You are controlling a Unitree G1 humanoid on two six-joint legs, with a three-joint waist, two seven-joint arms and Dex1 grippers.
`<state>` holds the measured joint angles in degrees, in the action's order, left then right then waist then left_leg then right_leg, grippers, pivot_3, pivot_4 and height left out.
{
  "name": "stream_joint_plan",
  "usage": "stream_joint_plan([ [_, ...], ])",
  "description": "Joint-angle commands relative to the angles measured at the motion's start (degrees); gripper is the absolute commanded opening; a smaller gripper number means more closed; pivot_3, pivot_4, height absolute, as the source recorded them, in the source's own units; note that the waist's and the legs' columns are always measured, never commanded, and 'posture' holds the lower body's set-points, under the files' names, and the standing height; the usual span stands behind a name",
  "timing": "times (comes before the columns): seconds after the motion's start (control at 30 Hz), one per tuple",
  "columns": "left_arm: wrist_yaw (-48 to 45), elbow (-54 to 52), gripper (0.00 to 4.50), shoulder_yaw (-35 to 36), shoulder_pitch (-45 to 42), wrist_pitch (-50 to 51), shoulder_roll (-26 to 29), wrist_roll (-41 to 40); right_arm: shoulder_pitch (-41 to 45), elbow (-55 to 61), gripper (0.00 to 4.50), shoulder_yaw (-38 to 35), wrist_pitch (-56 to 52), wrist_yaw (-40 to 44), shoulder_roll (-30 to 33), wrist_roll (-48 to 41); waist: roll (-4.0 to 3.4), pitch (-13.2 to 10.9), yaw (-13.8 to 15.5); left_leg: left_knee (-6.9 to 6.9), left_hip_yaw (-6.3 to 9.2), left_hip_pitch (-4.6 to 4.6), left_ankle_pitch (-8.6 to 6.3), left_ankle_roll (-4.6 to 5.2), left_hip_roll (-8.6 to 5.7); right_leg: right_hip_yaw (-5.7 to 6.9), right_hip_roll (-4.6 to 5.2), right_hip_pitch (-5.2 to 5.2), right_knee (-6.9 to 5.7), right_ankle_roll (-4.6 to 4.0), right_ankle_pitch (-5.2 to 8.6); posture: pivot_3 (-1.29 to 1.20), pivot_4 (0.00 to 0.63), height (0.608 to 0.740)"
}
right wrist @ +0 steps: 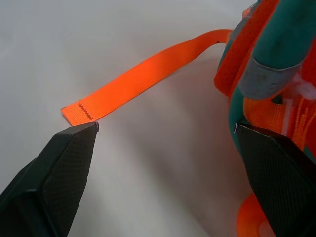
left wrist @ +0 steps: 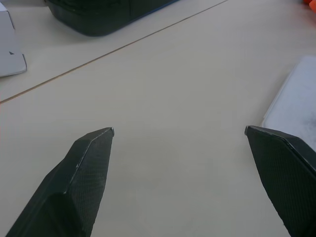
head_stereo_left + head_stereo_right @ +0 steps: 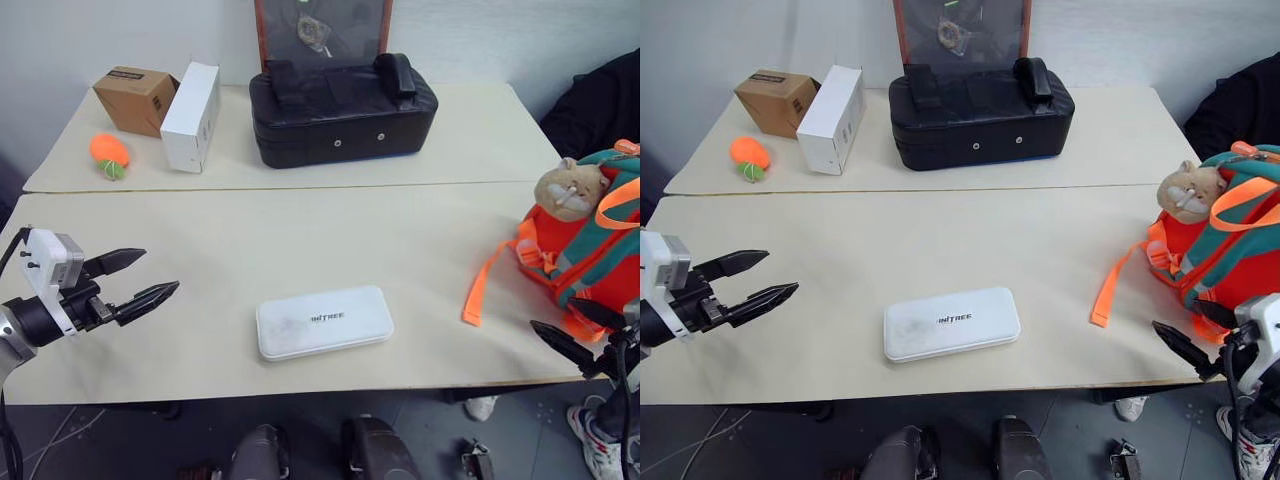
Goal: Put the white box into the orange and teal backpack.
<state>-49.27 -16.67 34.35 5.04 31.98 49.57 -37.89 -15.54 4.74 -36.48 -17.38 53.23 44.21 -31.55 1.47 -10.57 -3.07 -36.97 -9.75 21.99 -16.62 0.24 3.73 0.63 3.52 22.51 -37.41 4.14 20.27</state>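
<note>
The left end effector (image 3: 150, 278) hangs with fingers spread wide and empty over the near-left part of the table (image 3: 250, 230), and the right end effector (image 3: 575, 335), equally wide and empty, sits at the near-right edge just beside the orange and teal backpack (image 3: 590, 250), whose loose orange strap (image 3: 487, 285) trails across the table. The white box (image 3: 323, 321) lies flat between them, apart from both, nothing blocking it. Farther back stand a black case (image 3: 340, 110), a white carton (image 3: 192, 115), a brown box (image 3: 135, 98) and an orange toy (image 3: 109, 152).
</note>
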Motion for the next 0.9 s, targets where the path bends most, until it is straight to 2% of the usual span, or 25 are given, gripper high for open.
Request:
stream_joint_plan([
  [0.03,0.9,0.2,4.47,0.1,-0.1,0.2,0.3,0.8,0.7,0.2,4.5,-1.3,1.5,0.2,0.5,0.0,0.0,0.0,-0.1,0.0,0.0,0.0,0.0,0.0,0.0,0.0,0.0,0.0,-0.01,0.0,0.0,0.0,0.15,0.74],
  [0.2,1.6,0.4,4.47,-1.5,0.8,-1.0,0.3,3.8,1.5,-0.5,4.5,-0.5,1.8,-0.2,0.6,1.1,0.0,0.0,-0.1,-0.01,-0.01,0.0,0.0,0.0,-0.01,-0.01,0.0,0.0,0.0,0.0,0.0,0.0,0.15,0.74],
  [0.53,2.6,-1.5,4.47,-1.5,0.5,0.9,-0.9,2.6,3.4,0.1,4.5,0.9,1.5,0.8,0.9,1.2,0.0,0.0,-0.1,-0.02,-0.01,0.0,0.0,-0.01,-0.01,-0.01,0.01,0.0,0.0,0.0,0.0,0.0,0.15,0.74],
  [0.67,1.1,-5.8,3.64,-4.1,1.6,2.0,-1.5,1.0,5.2,4.4,3.64,3.9,-0.2,2.6,1.3,-0.5,-0.01,0.0,-0.1,-0.03,-0.01,0.0,0.03,0.04,-0.01,-0.02,0.01,0.0,-0.02,0.01,0.0,0.0,0.15,0.74],
  [0.9,-4.0,-10.0,1.56,-17.0,4.6,-2.8,1.4,8.3,12.9,8.7,1.37,18.6,0.8,7.0,2.2,3.2,-0.02,0.0,-0.1,-0.03,-0.02,-0.02,0.07,0.02,-0.01,-0.02,-0.01,0.01,-0.05,0.01,0.0,0.0,0.15,0.74],
])
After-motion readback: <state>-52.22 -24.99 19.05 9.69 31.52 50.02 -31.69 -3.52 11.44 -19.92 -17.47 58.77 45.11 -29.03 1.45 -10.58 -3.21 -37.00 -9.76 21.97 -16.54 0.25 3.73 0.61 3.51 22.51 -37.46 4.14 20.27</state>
